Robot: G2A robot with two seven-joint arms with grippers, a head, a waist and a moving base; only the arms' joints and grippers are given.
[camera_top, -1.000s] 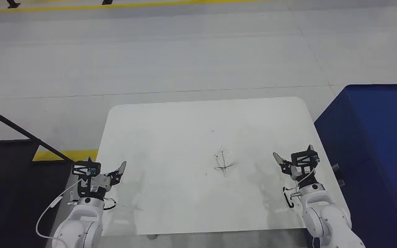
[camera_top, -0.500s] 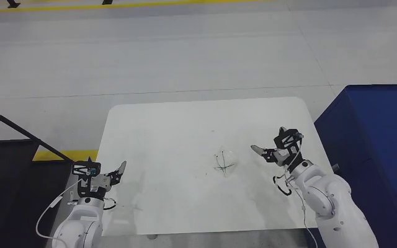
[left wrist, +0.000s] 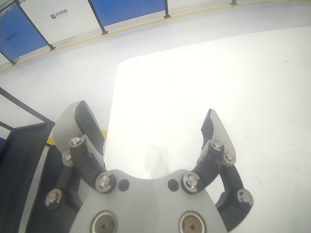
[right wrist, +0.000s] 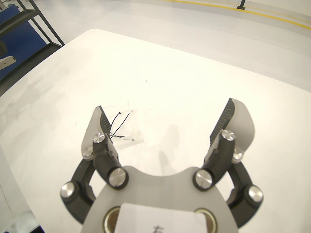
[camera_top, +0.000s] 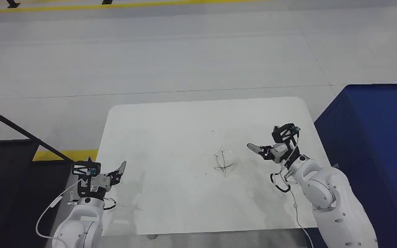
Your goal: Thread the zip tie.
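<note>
Thin black zip ties [camera_top: 223,162] lie in a small clear bag near the middle of the white table [camera_top: 186,130]. In the right wrist view the zip ties [right wrist: 120,124] sit on the clear bag [right wrist: 131,132], partly hidden behind one finger. My right gripper [camera_top: 268,144] hovers open just to the right of them, over the table; the right wrist view shows the same gripper [right wrist: 165,120] with its jaws wide apart and nothing between them. My left gripper [camera_top: 105,168] stands open at the table's front left edge, and my left gripper [left wrist: 145,127] holds nothing.
A blue cabinet [camera_top: 366,142] stands close against the table's right side. A dark frame [camera_top: 25,139] slants past the front left corner. Blue and white barrier panels [left wrist: 73,8] line the far side of the floor.
My right arm has swung from the front right of the table leftward and away from the robot, toward the zip ties. The left arm has kept still.
</note>
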